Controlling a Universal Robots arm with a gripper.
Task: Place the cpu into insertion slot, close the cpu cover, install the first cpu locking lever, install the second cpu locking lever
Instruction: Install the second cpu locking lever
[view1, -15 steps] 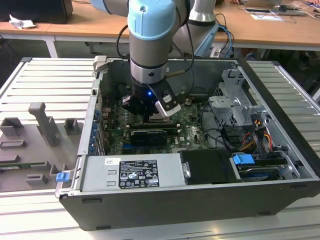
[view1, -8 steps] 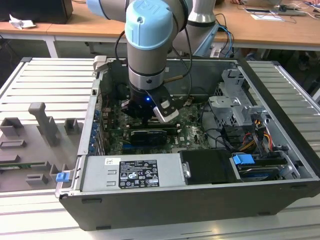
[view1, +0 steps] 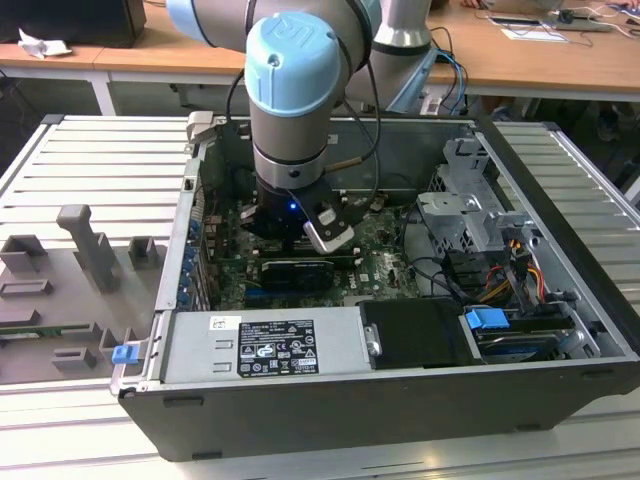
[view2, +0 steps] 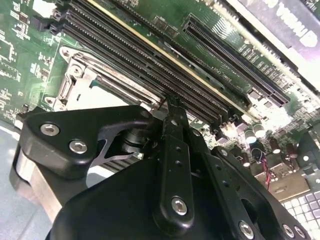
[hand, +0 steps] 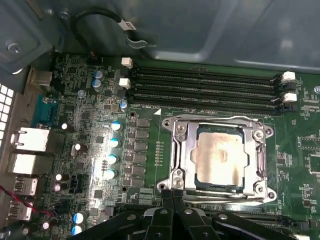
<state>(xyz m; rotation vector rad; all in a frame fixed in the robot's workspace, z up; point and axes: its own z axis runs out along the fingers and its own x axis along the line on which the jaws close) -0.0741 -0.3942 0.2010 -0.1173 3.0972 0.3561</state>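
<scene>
Cpu (hand: 220, 157) seated in socket, cpu cover (hand: 218, 123) closed over it; gripper (hand: 172, 194) clenched empty at socket edge, fingertips together, likely for lever work.

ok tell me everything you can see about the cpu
The cpu is a flat square chip with a dull silver-tan metal top. It lies flat in its socket on the green board, framed by the closed silvery cpu cover that overlaps its edges. The gripper is just off the socket's edge, not touching the chip.
</scene>
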